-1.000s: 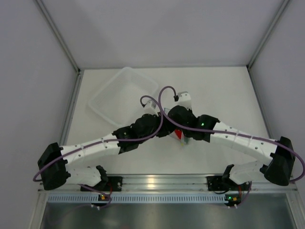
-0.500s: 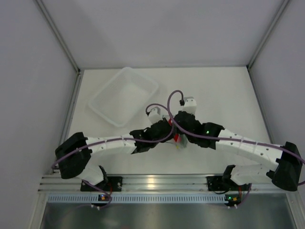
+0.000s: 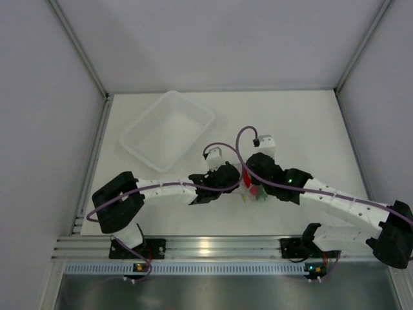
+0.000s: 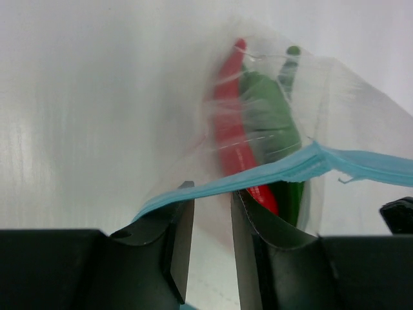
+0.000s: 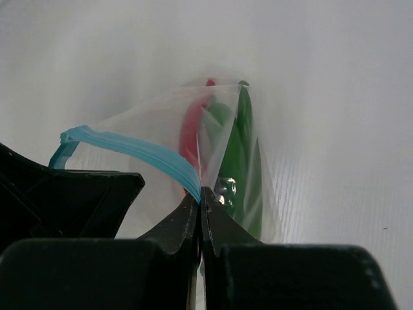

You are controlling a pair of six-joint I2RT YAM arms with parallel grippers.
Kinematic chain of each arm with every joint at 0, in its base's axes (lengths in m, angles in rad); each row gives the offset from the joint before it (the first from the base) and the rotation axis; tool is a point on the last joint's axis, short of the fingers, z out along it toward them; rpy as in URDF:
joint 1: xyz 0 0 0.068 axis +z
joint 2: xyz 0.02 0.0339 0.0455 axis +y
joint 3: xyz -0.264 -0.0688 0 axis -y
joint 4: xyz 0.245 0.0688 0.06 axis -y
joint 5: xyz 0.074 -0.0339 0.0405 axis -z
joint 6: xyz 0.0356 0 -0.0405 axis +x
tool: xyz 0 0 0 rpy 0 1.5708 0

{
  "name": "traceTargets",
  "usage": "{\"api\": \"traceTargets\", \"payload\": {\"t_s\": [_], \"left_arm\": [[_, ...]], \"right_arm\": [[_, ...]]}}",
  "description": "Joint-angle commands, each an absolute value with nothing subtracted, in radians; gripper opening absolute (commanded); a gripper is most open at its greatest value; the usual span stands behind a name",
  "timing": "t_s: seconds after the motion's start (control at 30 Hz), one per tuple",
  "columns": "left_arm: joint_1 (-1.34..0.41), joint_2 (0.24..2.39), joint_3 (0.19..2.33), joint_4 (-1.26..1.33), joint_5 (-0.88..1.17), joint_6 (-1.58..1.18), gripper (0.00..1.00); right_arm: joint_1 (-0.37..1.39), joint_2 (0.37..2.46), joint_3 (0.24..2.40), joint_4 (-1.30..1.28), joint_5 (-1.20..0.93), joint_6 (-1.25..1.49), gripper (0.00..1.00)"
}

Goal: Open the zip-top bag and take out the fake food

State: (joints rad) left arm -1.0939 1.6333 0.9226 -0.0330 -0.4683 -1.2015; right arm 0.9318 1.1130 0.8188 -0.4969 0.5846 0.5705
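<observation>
Zip-top bag (image 5: 148, 126), opening step: right end effector (image 5: 200, 197) clamps one lip, left end effector (image 4: 213, 197) parted at zip strip (image 4: 258, 174); next, pinch opposite lip, pull apart

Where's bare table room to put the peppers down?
Bare: far right of the white table, between the clear rigid plastic tub and the right wall. Crowded: the centre, where left gripper and right gripper meet at the clear zip-top bag.

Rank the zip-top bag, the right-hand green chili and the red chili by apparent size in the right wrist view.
1. zip-top bag.
2. green chili.
3. red chili, though the zip strip hides its lower end, so second and third are unsure.
</observation>
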Motion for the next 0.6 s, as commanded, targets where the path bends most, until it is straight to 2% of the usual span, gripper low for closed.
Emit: {"api": "traceTargets", "payload": {"t_s": [0.0, 0.1, 0.33, 0.47, 0.57], "left_arm": [[-1.095, 1.657, 0.966, -0.100, -0.526, -1.200, 0.35], [-1.094, 1.643, 0.988, -0.182, -0.606, -1.193, 0.34], [-1.016, 1.479, 0.950, -0.242, -0.621, -1.089, 0.34], [-1.003, 1.382, 0.934, -0.242, -0.560, -1.046, 0.35], [-1.005, 1.327, 0.956, -0.242, -0.442, -0.994, 0.34]], "right_arm": [[0.905, 1.098, 0.857, -0.564, 0.600, 0.514, 0.00], [0.905, 1.118, 0.896, -0.591, 0.526, 0.502, 0.00], [0.905, 1.009, 0.779, -0.221, 0.140, 0.641, 0.00], [0.913, 1.034, 0.764, -0.115, 0.135, 0.710, 0.00], [0.917, 1.061, 0.759, -0.072, 0.137, 0.739, 0.00]]}}
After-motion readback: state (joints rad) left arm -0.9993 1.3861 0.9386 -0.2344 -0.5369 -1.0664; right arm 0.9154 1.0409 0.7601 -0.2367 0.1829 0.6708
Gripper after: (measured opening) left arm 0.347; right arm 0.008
